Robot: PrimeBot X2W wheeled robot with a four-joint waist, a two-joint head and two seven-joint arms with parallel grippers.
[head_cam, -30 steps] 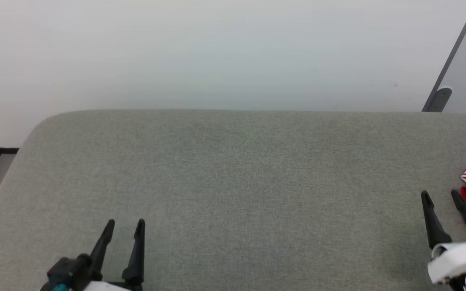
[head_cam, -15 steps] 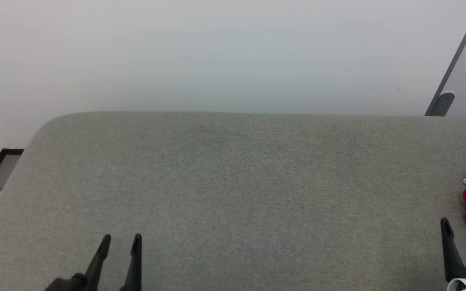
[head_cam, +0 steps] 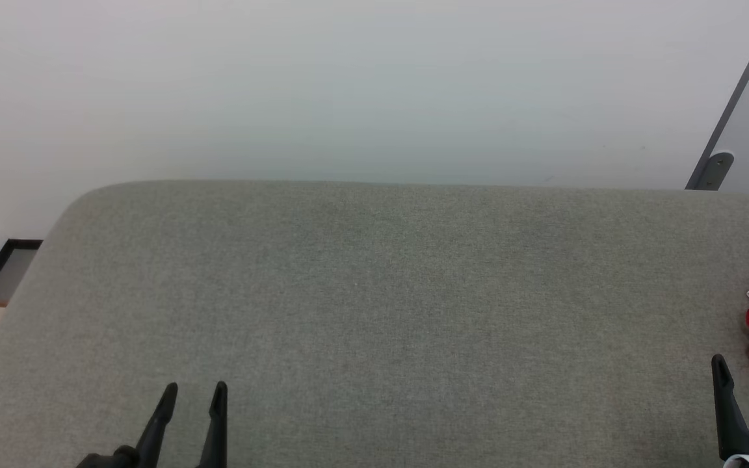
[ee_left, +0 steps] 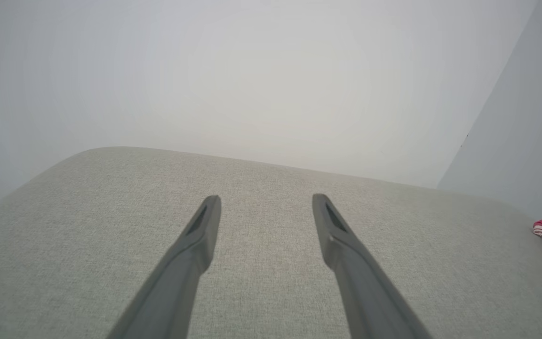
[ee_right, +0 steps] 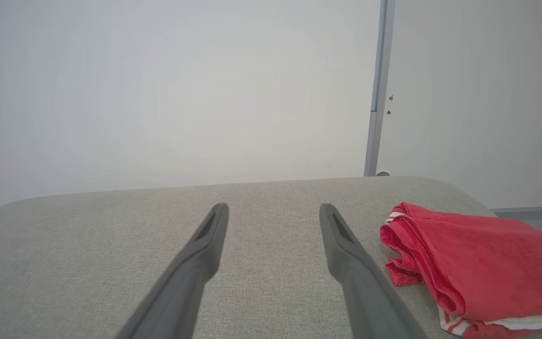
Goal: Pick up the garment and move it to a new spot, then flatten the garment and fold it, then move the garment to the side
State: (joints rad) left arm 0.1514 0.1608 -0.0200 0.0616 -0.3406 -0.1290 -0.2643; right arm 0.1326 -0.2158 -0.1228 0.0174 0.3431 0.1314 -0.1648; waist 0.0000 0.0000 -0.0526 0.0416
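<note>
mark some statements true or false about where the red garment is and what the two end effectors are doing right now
1. The bright red soft fabric garment with striped trim lies near the right end of the grey fabric-covered surface. True.
2. The right end effector is shut on the garment. False: its fingers stand apart and empty, with the garment beside it.
3. The left end effector is open with nothing between its fingers. True.
4. The garment is spread flat across the middle of the surface. False: it sits as a folded heap at the right side.
</note>
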